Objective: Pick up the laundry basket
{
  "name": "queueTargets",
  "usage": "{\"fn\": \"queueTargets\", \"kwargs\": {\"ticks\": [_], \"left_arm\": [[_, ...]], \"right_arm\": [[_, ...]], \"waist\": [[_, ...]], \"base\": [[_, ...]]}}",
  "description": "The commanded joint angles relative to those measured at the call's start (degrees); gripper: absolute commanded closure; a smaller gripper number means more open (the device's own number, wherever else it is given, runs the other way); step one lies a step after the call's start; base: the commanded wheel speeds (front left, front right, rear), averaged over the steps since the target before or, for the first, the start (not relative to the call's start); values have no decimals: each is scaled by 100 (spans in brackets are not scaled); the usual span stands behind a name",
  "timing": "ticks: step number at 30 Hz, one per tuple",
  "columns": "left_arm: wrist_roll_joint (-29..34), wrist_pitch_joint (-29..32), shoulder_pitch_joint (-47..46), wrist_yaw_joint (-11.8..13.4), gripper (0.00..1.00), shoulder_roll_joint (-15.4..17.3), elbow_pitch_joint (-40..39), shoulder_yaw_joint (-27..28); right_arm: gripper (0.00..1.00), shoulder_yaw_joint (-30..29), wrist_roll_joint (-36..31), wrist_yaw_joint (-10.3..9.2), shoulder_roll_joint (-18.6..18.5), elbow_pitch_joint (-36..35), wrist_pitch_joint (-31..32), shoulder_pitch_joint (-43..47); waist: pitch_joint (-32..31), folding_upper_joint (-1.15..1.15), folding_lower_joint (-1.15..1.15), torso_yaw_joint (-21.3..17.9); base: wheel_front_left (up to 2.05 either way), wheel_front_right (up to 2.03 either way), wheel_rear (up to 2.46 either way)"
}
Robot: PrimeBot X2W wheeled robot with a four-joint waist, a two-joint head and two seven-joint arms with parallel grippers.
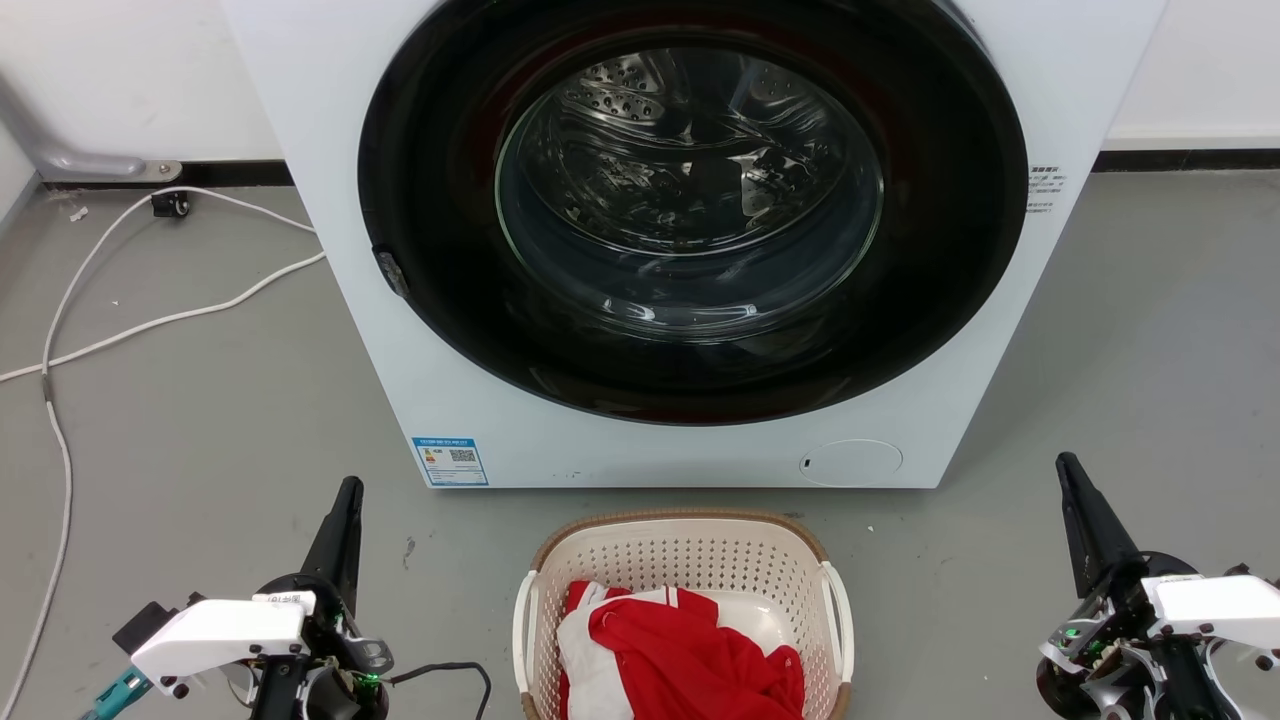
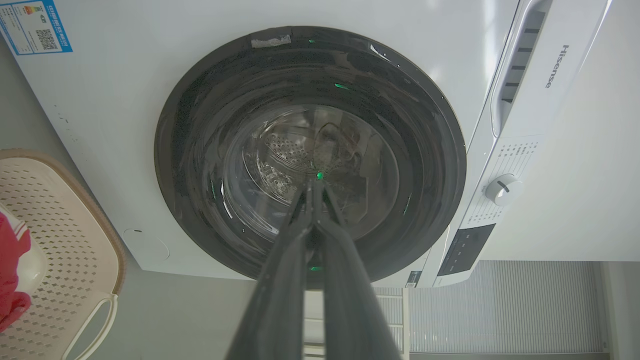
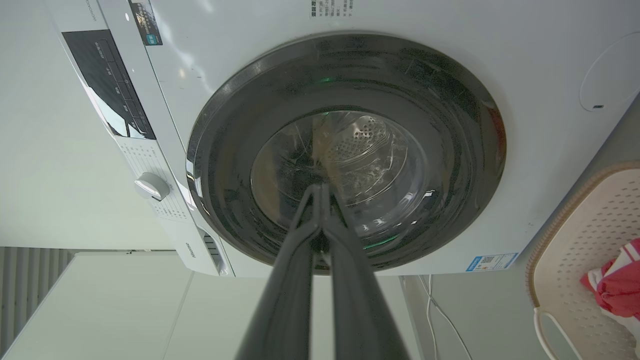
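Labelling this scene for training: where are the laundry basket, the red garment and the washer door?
laundry basket (image 1: 680, 560): head view, perforated far wall.
red garment (image 1: 700, 665): head view, middle of the cloth.
washer door (image 1: 690, 190): head view, centre of the glass.

White washing machine (image 1: 690, 240) on grey floor (image 1: 200, 420), white wall (image 1: 130, 70), white cable (image 1: 150, 320)

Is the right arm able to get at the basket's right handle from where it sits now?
Probably yes. Only floor lies between the right claw and the white handle of the laundry basket. The claw is shut and points toward the washing machine, so it would need turning and opening.
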Motion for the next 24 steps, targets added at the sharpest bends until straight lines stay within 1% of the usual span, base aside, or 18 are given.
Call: {"fn": "queueTargets", "kwargs": {"ticks": [1, 24], "left_arm": [[32, 28, -49, -2, 100, -3, 10, 16], [51, 52, -53, -2, 100, -26, 12, 48]], "right_arm": [[100, -13, -26, 2, 16, 7, 17, -84], [100, -43, -45, 2, 38, 8, 40, -87]], "waist": [[0, 0, 0, 0], [0, 0, 0, 0]], "base": [[0, 0, 0], [0, 0, 0]]}}
